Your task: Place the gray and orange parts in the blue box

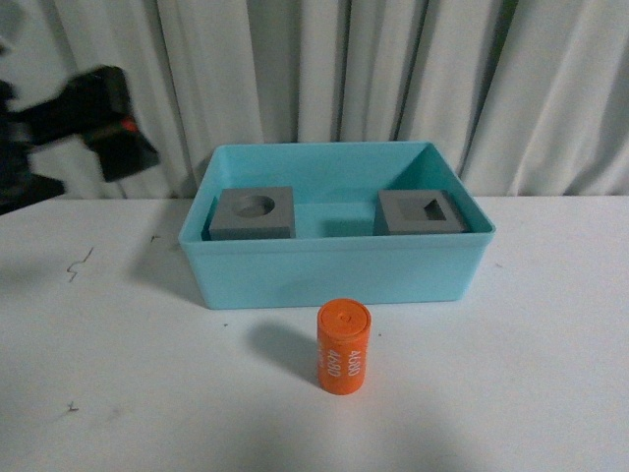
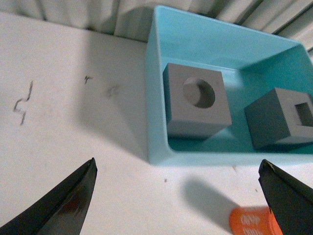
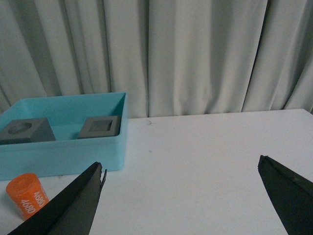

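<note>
The blue box (image 1: pixel 334 273) stands mid-table. Inside it lie two gray parts: a cube with a round recess (image 1: pixel 253 213) at the left and a cube with a square recess (image 1: pixel 420 211) at the right. The orange part (image 1: pixel 343 347), a cylinder with white digits, lies on the table just in front of the box. My left arm (image 1: pixel 93 118) hangs blurred at the upper left. My left gripper (image 2: pixel 177 169) is open above the table, the box (image 2: pixel 154 98) and orange cylinder (image 2: pixel 252 221) ahead. My right gripper (image 3: pixel 180 166) is open and empty, right of the box (image 3: pixel 63 152).
A white table (image 1: pixel 531 393) carries everything, with small dark scribbles (image 1: pixel 79 264) at its left. A pale pleated curtain (image 1: pixel 393 69) closes off the back, right behind the box.
</note>
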Motion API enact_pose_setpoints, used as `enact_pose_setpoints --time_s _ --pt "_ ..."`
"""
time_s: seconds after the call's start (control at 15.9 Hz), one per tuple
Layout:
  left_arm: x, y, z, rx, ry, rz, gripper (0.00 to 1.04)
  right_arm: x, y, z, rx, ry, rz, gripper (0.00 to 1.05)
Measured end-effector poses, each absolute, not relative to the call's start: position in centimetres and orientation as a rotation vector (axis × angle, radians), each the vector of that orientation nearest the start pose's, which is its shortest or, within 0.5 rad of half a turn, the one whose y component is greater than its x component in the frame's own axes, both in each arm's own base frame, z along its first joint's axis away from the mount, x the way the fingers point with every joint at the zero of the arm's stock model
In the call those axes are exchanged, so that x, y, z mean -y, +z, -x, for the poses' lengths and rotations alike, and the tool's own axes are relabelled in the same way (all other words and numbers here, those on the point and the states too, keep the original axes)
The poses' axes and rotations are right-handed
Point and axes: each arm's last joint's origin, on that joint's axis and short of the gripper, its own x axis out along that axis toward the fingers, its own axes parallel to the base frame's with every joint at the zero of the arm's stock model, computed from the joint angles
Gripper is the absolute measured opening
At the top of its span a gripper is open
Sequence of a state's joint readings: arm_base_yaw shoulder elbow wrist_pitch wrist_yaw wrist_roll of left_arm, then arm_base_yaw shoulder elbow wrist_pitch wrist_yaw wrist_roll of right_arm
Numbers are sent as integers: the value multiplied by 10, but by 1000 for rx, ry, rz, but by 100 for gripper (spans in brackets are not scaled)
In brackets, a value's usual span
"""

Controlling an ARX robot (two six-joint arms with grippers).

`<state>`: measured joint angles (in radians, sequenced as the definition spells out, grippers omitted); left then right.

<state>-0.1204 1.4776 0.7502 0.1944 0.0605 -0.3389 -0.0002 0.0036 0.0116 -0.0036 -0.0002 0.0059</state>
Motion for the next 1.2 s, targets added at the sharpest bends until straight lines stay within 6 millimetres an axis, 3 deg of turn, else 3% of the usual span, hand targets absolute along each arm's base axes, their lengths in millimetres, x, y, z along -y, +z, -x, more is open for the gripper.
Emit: enact_pose_setpoints --time_s 0.19,0.38,0.57,0.63,0.82,0.94,1.01,1.07,1.2 --pt "4 200 -214 -606 37 485 98 0 167 -97 4 0 -6 98" --pt "-4 191 -182 -641 85 536 98 0 167 -97 4 0 -6 98" --pt "-13 167 -108 -691 212 659 98 0 167 -97 4 0 -6 98" --pt "-10 169 -99 -653 206 652 98 0 167 -97 4 0 -6 98" --pt "-10 172 -98 -612 194 650 98 0 167 -97 4 0 -6 98" --pt "2 165 -97 -147 -14 356 77 0 167 -97 2 -3 -6 98" --pt "1 174 -96 17 -23 214 65 0 167 -97 6 1 -5 98" --pt "-1 166 -98 -3 10 116 53 0 167 -97 4 -1 -5 98" --pt "0 166 -97 3 -2 45 30 0 167 -97 4 -1 -5 98"
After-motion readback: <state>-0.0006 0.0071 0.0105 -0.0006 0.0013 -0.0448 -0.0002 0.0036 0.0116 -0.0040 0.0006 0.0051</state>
